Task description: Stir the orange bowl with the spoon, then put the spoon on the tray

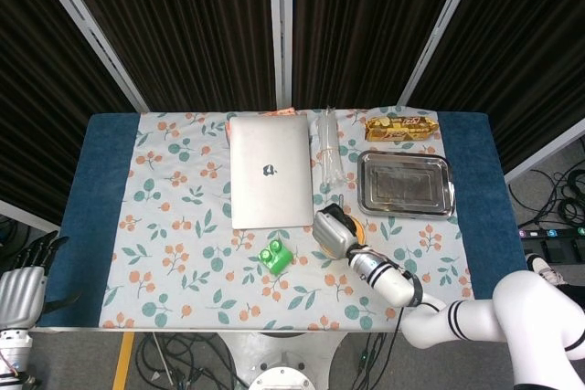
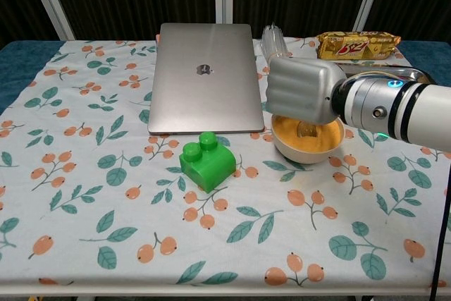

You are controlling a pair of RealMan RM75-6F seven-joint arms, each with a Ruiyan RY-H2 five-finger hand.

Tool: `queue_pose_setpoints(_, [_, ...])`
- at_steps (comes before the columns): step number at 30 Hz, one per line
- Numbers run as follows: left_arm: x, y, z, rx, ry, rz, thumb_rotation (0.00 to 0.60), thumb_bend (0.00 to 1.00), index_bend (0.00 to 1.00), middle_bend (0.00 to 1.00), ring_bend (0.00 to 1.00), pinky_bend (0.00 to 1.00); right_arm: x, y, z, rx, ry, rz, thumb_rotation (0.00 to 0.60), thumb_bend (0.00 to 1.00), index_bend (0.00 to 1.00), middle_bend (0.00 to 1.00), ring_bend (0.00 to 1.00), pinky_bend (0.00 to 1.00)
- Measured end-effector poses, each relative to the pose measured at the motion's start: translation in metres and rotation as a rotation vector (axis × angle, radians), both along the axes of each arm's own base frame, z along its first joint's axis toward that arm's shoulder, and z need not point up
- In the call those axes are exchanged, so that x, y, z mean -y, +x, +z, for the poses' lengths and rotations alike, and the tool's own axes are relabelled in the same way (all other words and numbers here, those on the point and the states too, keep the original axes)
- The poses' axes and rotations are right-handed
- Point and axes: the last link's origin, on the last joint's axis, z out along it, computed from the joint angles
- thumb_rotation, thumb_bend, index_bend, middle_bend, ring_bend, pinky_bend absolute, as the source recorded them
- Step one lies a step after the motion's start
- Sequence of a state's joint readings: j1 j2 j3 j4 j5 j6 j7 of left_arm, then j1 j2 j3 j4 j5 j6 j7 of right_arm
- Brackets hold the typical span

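The orange bowl [image 2: 311, 144] stands on the flowered cloth right of the green block; in the head view only its right rim [image 1: 358, 228] shows past my hand. My right hand [image 2: 299, 91] [image 1: 334, 232] hovers over the bowl's left half, fingers closed around the spoon's handle. The spoon's tip [image 2: 307, 130] dips into the orange contents. The metal tray [image 1: 405, 184] lies behind the bowl to the right, nothing in it. My left hand [image 1: 20, 288] hangs off the table's left edge, fingers spread, holding nothing.
A closed laptop [image 2: 204, 75] lies behind the bowl to the left. A green block [image 2: 206, 161] sits left of the bowl. A bundle of clear plastic lies between laptop and tray. A snack packet [image 2: 356, 44] lies at the back right.
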State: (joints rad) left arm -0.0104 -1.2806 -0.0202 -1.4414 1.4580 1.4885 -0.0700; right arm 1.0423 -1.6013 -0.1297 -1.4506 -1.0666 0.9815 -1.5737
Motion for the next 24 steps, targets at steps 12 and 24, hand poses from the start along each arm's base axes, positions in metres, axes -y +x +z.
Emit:
queue_pose_setpoints(12, [-0.001, 0.003, 0.002, -0.005, 0.004, -0.016, 0.6, 0.14, 0.22, 0.2, 0.12, 0.18, -0.006, 0.008, 0.024, 0.093, -0.002, -0.018, 0.6, 0.5, 0.85, 0.98, 0.97, 1.0])
queue_pose_setpoints(24, [0.0, 0.004, 0.001, 0.0, 0.005, -0.01, 0.6, 0.14, 0.22, 0.2, 0.12, 0.18, -0.007, 0.011, 0.026, -0.021, 0.007, 0.167, 0.6, 0.5, 0.85, 0.98, 0.97, 1.0])
